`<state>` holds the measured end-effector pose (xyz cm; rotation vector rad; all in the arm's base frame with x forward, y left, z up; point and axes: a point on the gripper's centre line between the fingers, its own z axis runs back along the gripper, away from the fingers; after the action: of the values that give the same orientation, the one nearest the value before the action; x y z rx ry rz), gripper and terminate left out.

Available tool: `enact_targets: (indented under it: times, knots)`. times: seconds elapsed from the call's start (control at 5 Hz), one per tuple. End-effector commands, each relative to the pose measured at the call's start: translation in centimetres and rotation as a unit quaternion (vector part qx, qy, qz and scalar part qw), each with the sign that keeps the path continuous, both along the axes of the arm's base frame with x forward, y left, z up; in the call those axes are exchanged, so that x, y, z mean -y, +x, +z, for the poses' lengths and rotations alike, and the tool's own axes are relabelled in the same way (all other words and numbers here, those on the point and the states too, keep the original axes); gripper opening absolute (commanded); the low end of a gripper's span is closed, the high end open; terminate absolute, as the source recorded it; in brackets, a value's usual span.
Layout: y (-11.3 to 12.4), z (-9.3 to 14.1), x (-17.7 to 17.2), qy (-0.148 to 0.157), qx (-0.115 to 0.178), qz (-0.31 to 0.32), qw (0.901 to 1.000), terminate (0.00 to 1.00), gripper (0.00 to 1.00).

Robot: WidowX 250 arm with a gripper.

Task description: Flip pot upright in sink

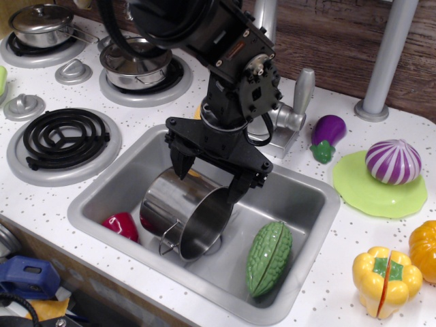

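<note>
pot [185, 212] lies tipped on its side in sink [310, 197], mouth toward the green gourd [268, 257]. gripper [210, 178] jaws spread, straddling its upper wall. grasp step; next: close, then rotate upright.

There is one sink [310, 204] holding one shiny lidless pot [184, 212], one green gourd [268, 257] and one red vegetable [121, 225]. On the surface [381, 231] sit two steel pots on burners [42, 24] [136, 65], one bare black coil burner [65, 138], one eggplant [328, 132], one purple-striped onion [393, 161] on one green plate [361, 189], one yellow pepper [385, 279] and one orange vegetable [425, 251].
</note>
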<state>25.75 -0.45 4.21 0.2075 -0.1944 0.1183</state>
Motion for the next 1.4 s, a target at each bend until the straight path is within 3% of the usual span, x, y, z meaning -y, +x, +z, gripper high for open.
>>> enact_targets:
  times: [0.0, 0.2, 0.6, 0.8, 1.0, 1.2]
  knots:
    - [0.0, 0.0, 0.0, 0.0, 0.0, 0.0, 1.0, 0.0, 1.0]
    - [0.0, 0.0, -0.1, 0.025, 0.006, -0.001, 0.9997, 0.0, 1.0]
    - [0.0, -0.5, -0.1, 0.131, 0.038, -0.031, 0.9902, 0.0, 1.0]
    - [0.0, -1.0, 0.0, 0.193, 0.058, -0.042, 0.9786, 0.0, 1.0]
    - [-0.1, -1.3, -0.2, 0.212, 0.07, -0.042, 0.9739, 0.0, 1.0]
    - [-0.1, -1.9, -1.0, 0.251, 0.085, -0.05, 0.9629, 0.0, 1.0]
